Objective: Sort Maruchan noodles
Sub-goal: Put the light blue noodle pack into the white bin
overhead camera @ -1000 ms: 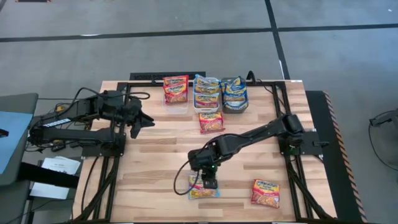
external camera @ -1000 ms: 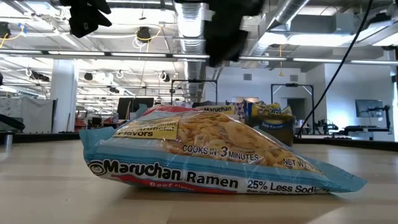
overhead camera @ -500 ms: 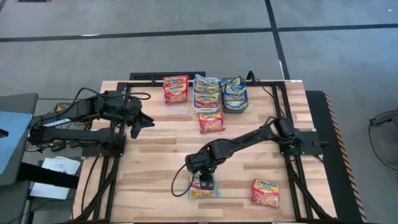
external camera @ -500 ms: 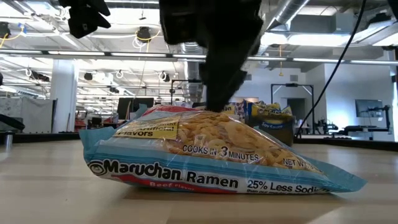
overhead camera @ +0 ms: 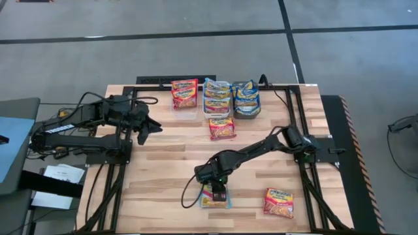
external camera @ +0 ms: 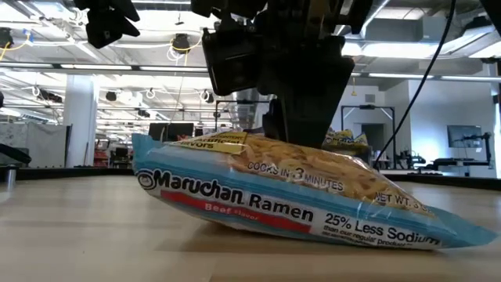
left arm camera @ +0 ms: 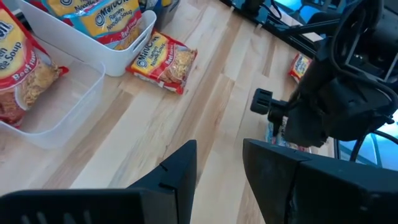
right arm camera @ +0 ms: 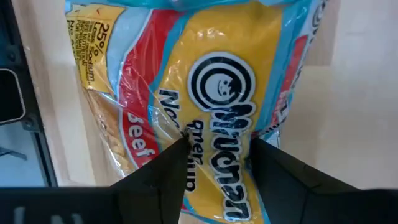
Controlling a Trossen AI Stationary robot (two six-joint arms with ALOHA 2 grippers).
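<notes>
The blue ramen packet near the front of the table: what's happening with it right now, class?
The right gripper is pressed down onto the blue-banded beef packet with its fingers open around it; one end of the packet is tipped off the wood. The left gripper hangs open above the table's left side. Two red packets lie loose on the table; the rest sit in the bins at the back.

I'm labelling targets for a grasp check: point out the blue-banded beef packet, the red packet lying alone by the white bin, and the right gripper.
blue-banded beef packet (external camera: pixel 258 211), low view, printed front face.
red packet (overhead camera: pixel 222 128), high view, its middle.
right gripper (right arm camera: pixel 214 158), right wrist view, between its fingers.
</notes>
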